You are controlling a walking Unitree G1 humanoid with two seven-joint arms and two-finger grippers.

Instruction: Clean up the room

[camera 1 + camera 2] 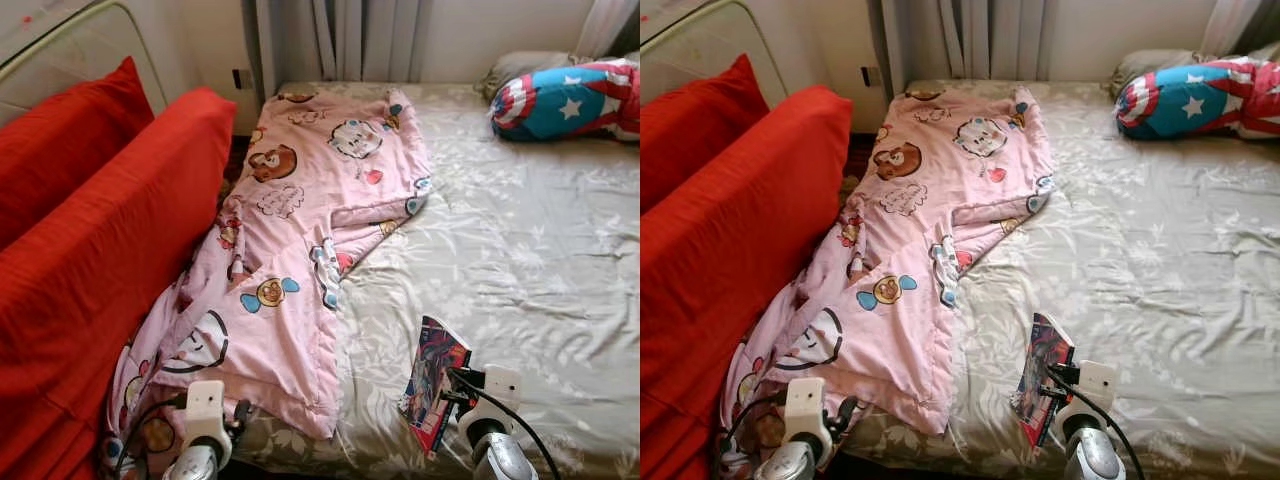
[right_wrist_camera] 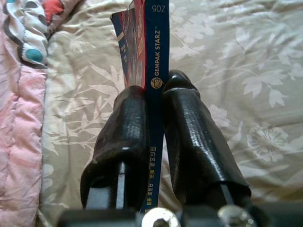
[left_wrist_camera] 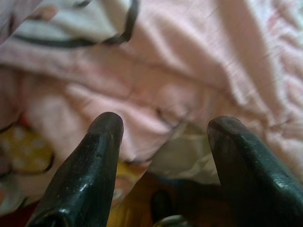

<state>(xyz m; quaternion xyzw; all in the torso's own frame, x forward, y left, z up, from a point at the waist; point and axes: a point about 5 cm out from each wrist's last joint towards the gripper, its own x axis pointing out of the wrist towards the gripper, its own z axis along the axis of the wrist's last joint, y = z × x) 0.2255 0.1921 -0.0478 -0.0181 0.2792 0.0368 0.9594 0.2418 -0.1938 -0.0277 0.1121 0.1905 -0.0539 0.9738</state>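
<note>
Your two grippers sit at the near edge, so start there: your right gripper (image 1: 452,385) is clamped on the spine of a comic book (image 1: 432,383), and your left gripper (image 3: 163,137) has its fingers spread with nothing between them, hovering over the near hem of the pink blanket (image 1: 300,250).

Working down in size: the bed (image 1: 520,260) with its leaf-print sheet takes up the right and far side, the red cushions (image 1: 100,250) stand along the left, the blanket runs from the far left corner down to the near edge, and a star-patterned pillow (image 1: 565,100) lies at the far right.

The book stands on edge, pinched between your right fingers (image 2: 189,142), with its free end pointing away over the sheet. Judging by that thin grip, you should lift it straight and slowly, keep the squeeze firm, and avoid swinging, or it may pivot and slip out.
</note>
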